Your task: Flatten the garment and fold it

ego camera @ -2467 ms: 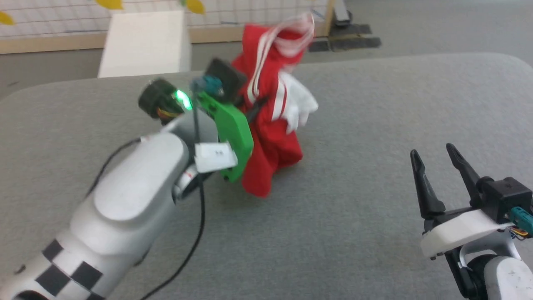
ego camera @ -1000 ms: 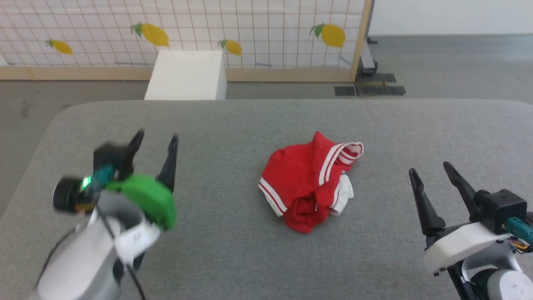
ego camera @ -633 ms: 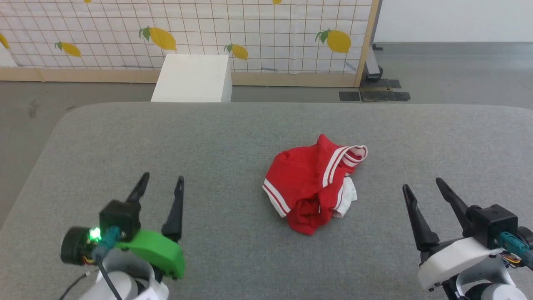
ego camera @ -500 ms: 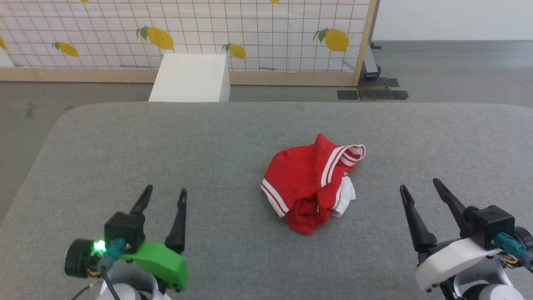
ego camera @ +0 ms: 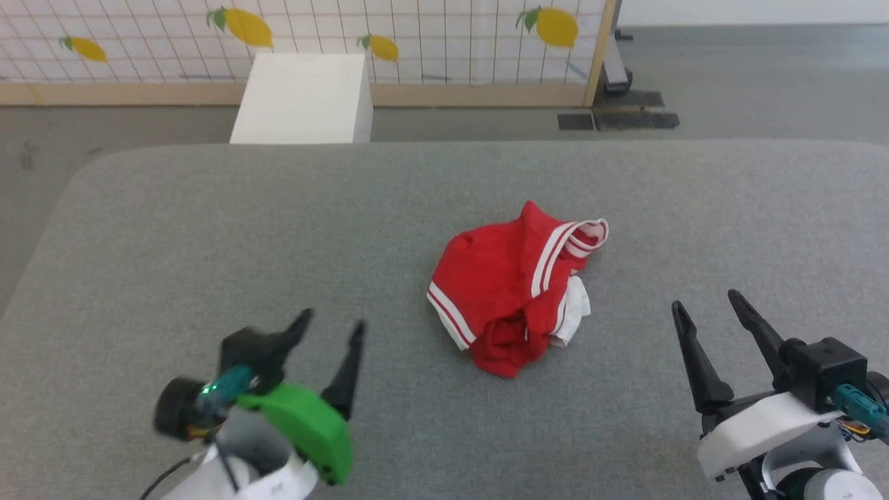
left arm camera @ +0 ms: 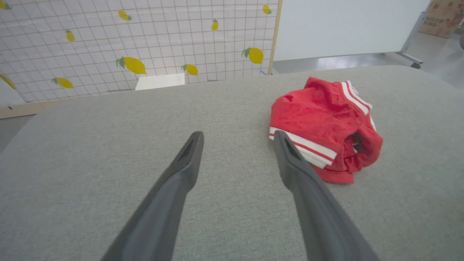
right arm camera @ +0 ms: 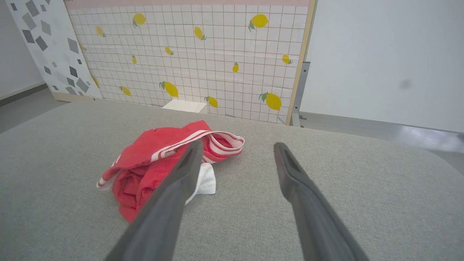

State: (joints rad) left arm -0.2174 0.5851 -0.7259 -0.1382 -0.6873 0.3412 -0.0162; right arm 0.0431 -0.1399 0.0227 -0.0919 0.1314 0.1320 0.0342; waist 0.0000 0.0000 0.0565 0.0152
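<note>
left gripper (ego camera: 332, 321), right gripper (ego camera: 704, 300) spread wide, empty | crumpled garment (ego camera: 517, 288) ahead, between them | seemingly staged for flattening grabs

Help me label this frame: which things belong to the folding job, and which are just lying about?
For the job: red jersey, crumpled on the grey table; left gripper and right gripper, both open, clear of it.
Lying about: white box, lemon-print screen, both beyond the table.
</note>
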